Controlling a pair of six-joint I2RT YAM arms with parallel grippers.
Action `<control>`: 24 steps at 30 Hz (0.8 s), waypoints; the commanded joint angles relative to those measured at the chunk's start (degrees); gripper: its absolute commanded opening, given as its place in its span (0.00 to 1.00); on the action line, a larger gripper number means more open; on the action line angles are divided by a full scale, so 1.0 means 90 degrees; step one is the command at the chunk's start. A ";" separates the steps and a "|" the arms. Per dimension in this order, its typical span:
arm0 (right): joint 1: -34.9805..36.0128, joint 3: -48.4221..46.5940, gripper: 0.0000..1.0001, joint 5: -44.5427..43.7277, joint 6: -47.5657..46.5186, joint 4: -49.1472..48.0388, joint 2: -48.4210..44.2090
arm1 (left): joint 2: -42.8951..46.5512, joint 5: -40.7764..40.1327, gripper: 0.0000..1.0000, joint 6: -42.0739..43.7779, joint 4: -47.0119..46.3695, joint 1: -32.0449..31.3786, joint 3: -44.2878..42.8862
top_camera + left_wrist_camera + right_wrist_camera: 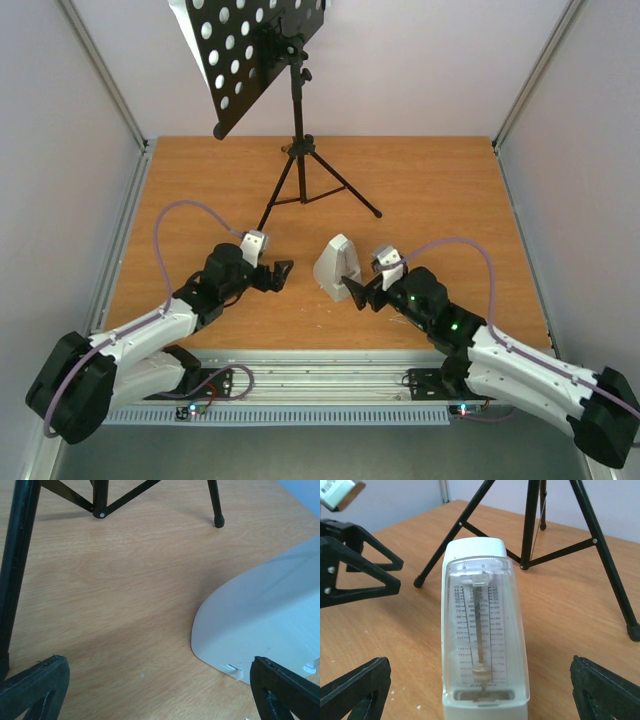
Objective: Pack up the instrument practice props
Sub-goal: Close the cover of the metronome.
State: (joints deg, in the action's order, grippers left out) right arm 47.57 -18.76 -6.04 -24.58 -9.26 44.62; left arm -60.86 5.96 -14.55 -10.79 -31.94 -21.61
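Note:
The black tripod music stand (pixel 298 120) stands at the table's back, its round-holed desk (pixel 255 50) tilted. A white sheet of music (pixel 187 32) shows at the desk's left edge and through the holes. The white pyramid metronome (pixel 336 264) stands upright mid-table. My right gripper (pixel 357 291) is open just right of it. In the right wrist view the metronome (pixel 482 630) stands between the wide-open fingertips (pixel 355 690), untouched. My left gripper (pixel 283 273) is open and empty to its left. Its wrist view shows the metronome's side (pixel 260 620) and the tripod legs (pixel 100 502).
The wooden table (pixel 440 200) is boxed in by pale walls with metal frame posts (pixel 120 110) at left and right. The tripod's feet (pixel 376 213) spread across the back middle. My left gripper (pixel 360 567) shows in the right wrist view.

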 commanded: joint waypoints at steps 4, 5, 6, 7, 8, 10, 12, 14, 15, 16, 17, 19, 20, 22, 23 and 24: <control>-0.0002 -0.0058 0.99 -0.0500 0.0828 0.2188 -0.2080 | 0.0467 -0.0098 0.99 0.0090 -0.0486 0.0024 0.0289; -0.0003 -0.0109 0.98 -0.0676 0.0861 0.2450 -0.2425 | 0.0553 -0.0002 0.99 0.0114 -0.0549 0.0024 0.0329; -0.0004 -0.0167 0.98 -0.0785 0.0904 0.2731 -0.2829 | 0.0644 0.0110 0.99 0.0170 -0.0574 0.0024 0.0352; -0.0003 -0.0201 0.98 -0.0912 0.0957 0.3062 -0.3210 | 0.0730 0.0236 0.99 0.0200 -0.0556 0.0024 0.0359; -0.0003 -0.0195 0.98 -0.1045 0.1030 0.3215 -0.3687 | 0.0828 0.0422 0.99 0.0232 -0.0555 0.0024 0.0375; -0.0003 -0.0190 0.99 -0.1268 0.1090 0.3448 -0.4230 | 0.0958 0.0957 0.99 0.0299 -0.0543 0.0015 0.0363; -0.0003 -0.0205 0.98 -0.1498 0.1132 0.3560 -0.4396 | 0.0997 0.1338 0.99 0.0300 -0.0233 -0.0033 0.0116; -0.0003 -0.0271 0.98 -0.1586 0.1132 0.3590 -0.4241 | 0.1047 0.1322 0.99 0.0220 0.0210 -0.0203 -0.0284; -0.0003 -0.0314 0.98 -0.1553 0.1125 0.3578 -0.4092 | 0.1081 0.1284 0.99 0.0158 0.0411 -0.0324 -0.0502; -0.0003 -0.0367 0.98 -0.1539 0.1113 0.3553 -0.3929 | 0.1106 0.1211 0.99 0.0131 0.0618 -0.0468 -0.0732; -0.0003 -0.0430 0.99 -0.1530 0.1097 0.3540 -0.3749 | 0.1087 0.1077 0.99 0.0146 0.0871 -0.0652 -0.0988; -0.0003 -0.0530 0.99 -0.1560 0.1074 0.3525 -0.3454 | 0.0949 0.0717 0.99 0.0274 0.1580 -0.1036 -0.1691; -0.0005 -0.0548 0.98 -0.1587 0.1064 0.3504 -0.3344 | 0.0817 0.0548 0.99 0.0380 0.1902 -0.1256 -0.1984; -0.0003 -0.0535 0.98 -0.1561 0.1043 0.3441 -0.3231 | 0.0491 0.0164 0.99 0.0555 0.2447 -0.1519 -0.2511; -0.0003 -0.0511 0.98 -0.1541 0.1036 0.3411 -0.3214 | 0.0336 -0.0012 0.99 0.0654 0.2661 -0.1602 -0.2743; -0.0005 -0.0492 0.99 -0.1533 0.1037 0.3395 -0.3218 | 0.0168 -0.0147 0.99 0.0685 0.2831 -0.1639 -0.2952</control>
State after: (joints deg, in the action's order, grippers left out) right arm 47.55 -21.74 -18.79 -15.31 21.10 15.16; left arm -54.96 11.14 -11.70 4.51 -44.23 -41.06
